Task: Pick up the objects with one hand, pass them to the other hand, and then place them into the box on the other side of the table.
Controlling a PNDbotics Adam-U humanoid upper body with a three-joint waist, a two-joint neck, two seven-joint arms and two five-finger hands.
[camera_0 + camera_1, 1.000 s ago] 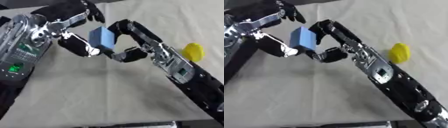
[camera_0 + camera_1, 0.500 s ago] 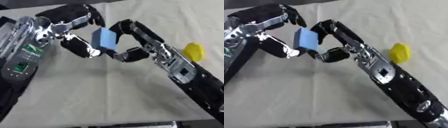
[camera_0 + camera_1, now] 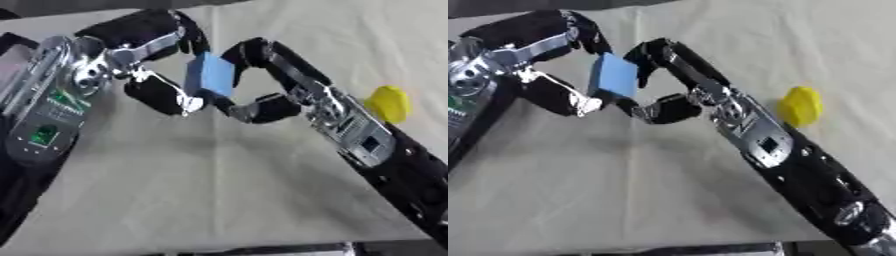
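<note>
We see the blue block (image 3: 210,75) above the table (image 3: 219,190), pinched by both the left hand (image 3: 144,60) and right hand (image 3: 280,85); the yellow object (image 3: 800,106) shows fuller in the right eye view.

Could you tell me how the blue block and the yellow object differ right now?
The blue block is flat-sided and square; the yellow object is rounded. The block is held off the table between the left hand and right hand; the yellow object lies alone on the cloth, untouched.

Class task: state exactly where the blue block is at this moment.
The blue block sits upper centre, above the table, between the left hand and right hand; both touch it.
</note>
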